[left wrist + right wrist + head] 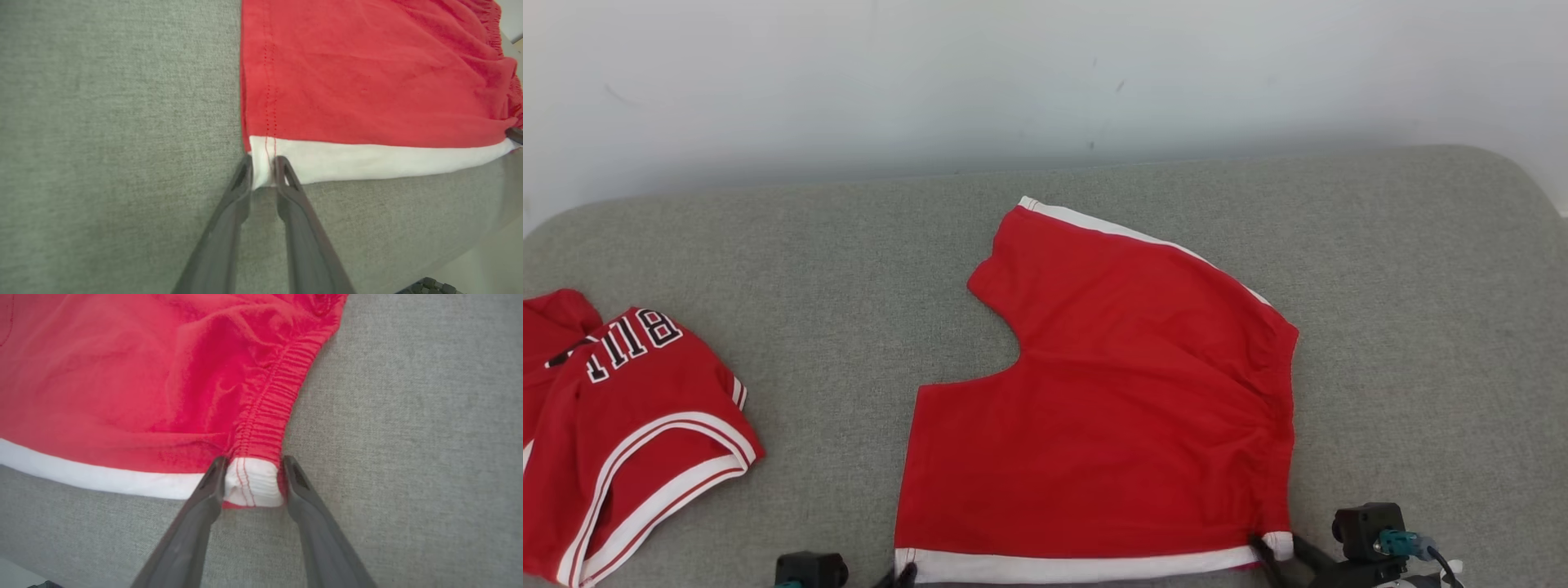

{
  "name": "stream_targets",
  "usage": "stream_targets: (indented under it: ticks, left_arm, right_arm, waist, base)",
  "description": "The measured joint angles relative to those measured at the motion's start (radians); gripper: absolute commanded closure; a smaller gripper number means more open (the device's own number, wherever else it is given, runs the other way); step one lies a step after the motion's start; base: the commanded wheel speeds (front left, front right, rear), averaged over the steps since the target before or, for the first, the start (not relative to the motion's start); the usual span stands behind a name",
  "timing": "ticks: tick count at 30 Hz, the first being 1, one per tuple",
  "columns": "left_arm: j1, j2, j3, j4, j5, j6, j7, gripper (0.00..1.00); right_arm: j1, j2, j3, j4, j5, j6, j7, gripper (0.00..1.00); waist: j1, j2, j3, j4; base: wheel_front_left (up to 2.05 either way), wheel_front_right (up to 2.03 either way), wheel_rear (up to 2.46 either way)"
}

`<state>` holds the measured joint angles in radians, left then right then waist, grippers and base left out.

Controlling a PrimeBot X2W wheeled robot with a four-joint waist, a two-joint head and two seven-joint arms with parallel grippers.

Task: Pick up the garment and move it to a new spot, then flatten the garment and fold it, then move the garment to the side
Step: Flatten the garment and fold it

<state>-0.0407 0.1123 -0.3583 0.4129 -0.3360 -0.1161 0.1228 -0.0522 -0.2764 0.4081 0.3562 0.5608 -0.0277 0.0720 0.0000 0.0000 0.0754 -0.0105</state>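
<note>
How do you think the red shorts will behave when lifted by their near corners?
Likely floppy: the red shorts lie flat with soft wrinkles near the gathered waistband, so the middle should sag between lifted corners. Probably light too, as the cloth looks thin.

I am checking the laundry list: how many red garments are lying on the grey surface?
2. The red shorts lie flat in the middle; a red jersey with white trim lies crumpled at the left edge, partly cut off by the frame.
</note>
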Motion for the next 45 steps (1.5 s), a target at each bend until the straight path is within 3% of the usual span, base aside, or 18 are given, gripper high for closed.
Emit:
stream_targets:
  ticks: [10, 13, 22, 30, 36, 39, 45]
  left_arm:
    - [-0.028, 0.005, -0.013, 0.022, -0.014, -0.009, -0.011, 1.0]
    - [-0.028, 0.015, 0.007, -0.013, -0.017, -0.009, -0.038, 1.0]
    - [-0.106, 0.06, 0.026, -0.146, -0.061, -0.009, -0.07, 1.0]
    - [-0.285, 0.129, -0.061, -0.177, -0.13, -0.009, -0.001, 1.0]
    - [-0.457, 0.204, -0.1, -0.167, -0.161, -0.009, 0.067, 1.0]
    - [-0.53, 0.208, -0.095, -0.149, -0.244, -0.009, 0.1, 1.0]
    - [-0.675, 0.245, -0.136, -0.077, -0.292, -0.009, 0.177, 1.0]
  right_arm:
    - [-0.004, 0.003, -0.02, -0.003, 0.041, 0.025, 0.015, 1.0]
    - [-0.004, 0.003, -0.044, -0.026, 0.056, 0.029, -0.003, 1.0]
    - [-0.032, -0.005, -0.098, -0.141, 0.143, 0.085, -0.018, 1.0]
    - [-0.144, -0.018, -0.11, -0.176, 0.176, 0.098, 0.028, 1.0]
    - [-0.269, 0.011, -0.115, -0.162, 0.218, 0.1, 0.075, 1.0]
    - [-0.329, 0.036, -0.116, -0.149, 0.243, 0.104, 0.096, 1.0]
    - [-0.404, 0.078, -0.142, -0.095, 0.307, 0.106, 0.123, 1.0]
  waist:
    - [0.0, 0.0, 0.002, 0.007]
    - [0.0, 0.0, 0.001, 0.009]
    - [0.0, 0.0, 0.007, 0.003]
    - [0.0001, 0.0001, 0.044, -0.028]
    - [0.0001, 0.0001, 0.079, -0.069]
    - [0.0001, 0.0001, 0.1, -0.095]
    - [0.0002, 0.0001, 0.154, -0.143]
  base:
    - [0.0, 0.0, 0.0]
    - [0.0, 0.0, 0.0]
    - [0.0, 0.0, 0.0]
    - [0.0, 0.0, 0.0]
    - [0.0, 0.0, 0.0]
    - [0.0, 0.0, 0.0]
    - [0.0, 0.0, 0.0]
